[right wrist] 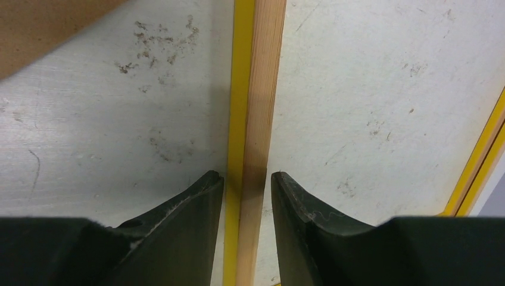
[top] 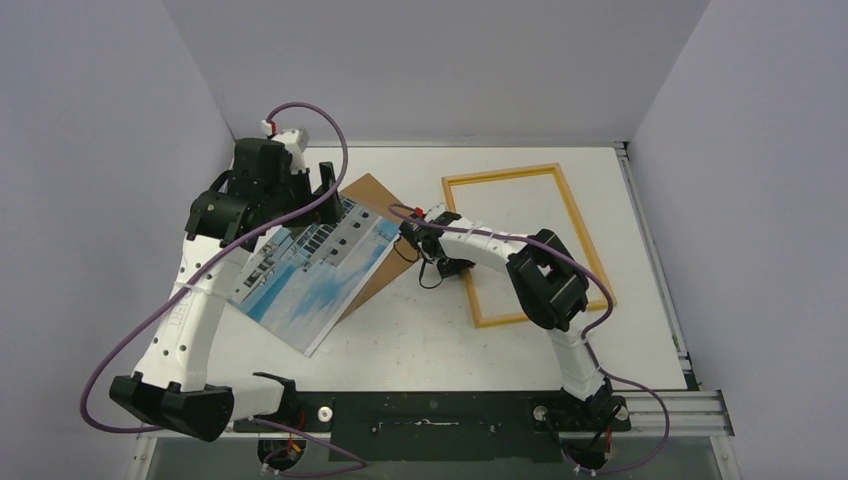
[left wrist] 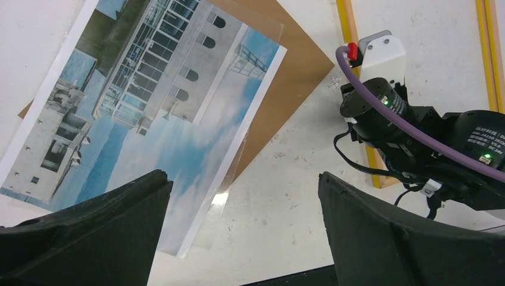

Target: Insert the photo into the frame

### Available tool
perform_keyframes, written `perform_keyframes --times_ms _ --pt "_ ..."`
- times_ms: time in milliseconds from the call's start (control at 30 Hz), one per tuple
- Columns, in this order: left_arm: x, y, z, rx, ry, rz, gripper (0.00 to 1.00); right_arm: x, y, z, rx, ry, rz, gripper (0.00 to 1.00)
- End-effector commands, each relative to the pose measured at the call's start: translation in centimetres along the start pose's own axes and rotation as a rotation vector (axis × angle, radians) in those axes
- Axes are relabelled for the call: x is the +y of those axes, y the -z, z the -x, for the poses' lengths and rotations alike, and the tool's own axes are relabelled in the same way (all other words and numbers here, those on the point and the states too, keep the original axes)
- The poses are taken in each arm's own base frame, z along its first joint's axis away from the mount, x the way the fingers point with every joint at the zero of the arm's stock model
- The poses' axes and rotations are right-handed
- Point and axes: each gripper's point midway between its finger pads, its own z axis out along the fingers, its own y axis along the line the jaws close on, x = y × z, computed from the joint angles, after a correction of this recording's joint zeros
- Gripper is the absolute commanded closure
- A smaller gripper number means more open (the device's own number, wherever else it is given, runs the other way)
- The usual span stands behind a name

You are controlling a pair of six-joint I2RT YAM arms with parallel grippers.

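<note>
Across the whole scene, from largest to smallest, we see:

- the white, scuffed tabletop [top: 430, 340], which carries everything.
- the frame [top: 500, 175], lying flat on the right half. Its opening shows only bare surface. In the right wrist view its rail shows a wood-coloured face with a yellow strip alongside.
- the photo [top: 310, 275], lying picture side up on the left half, skewed to the edges. It shows the pale building, blue sky and water. It sits outside the frame, apart from the frame's left rail.
- a brown board [top: 372, 195], under the photo. Its corners stick out beyond the print on the far side and towards the frame.
- a clear sheet [left wrist: 222, 198], between print and board. Its glinting edge pokes out past the photo's long side in the left wrist view.
- the left gripper [left wrist: 244, 182], spread wide and empty, hanging above the tabletop beside the photo's edge and touching nothing.
- the right gripper [right wrist: 245, 179], down at the frame's left rail. We see one finger on each side, not closed on the rail.
</note>
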Motion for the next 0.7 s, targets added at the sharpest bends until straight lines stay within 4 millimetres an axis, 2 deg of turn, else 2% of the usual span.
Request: perform_keyframes --times_ms 0,133,267,533,667 --pt "0.9 -0.6 -0.6 0.018 -0.012 0.032 0.06 1.4 0.5 0.5 -0.026 -0.017 0.088 0.63" --pt "1.1 -1.1 -1.3 0.055 -0.02 0.036 0.06 2.0 1.3 0.9 -0.04 -0.04 0.158 0.63" --pt "1.1 -1.7 -1.7 0.067 -0.019 0.031 0.06 1.9 1.9 1.7 -0.051 -0.083 0.198 0.63" --pt "1.0 -2.9 -1.8 0.101 -0.027 0.026 0.06 1.0 0.5 1.3 -0.008 -0.213 0.333 0.62" --pt "0.9 -3.4 -1.8 0.116 -0.028 0.02 0.06 1.7 0.9 1.4 0.003 -0.252 0.427 0.66"
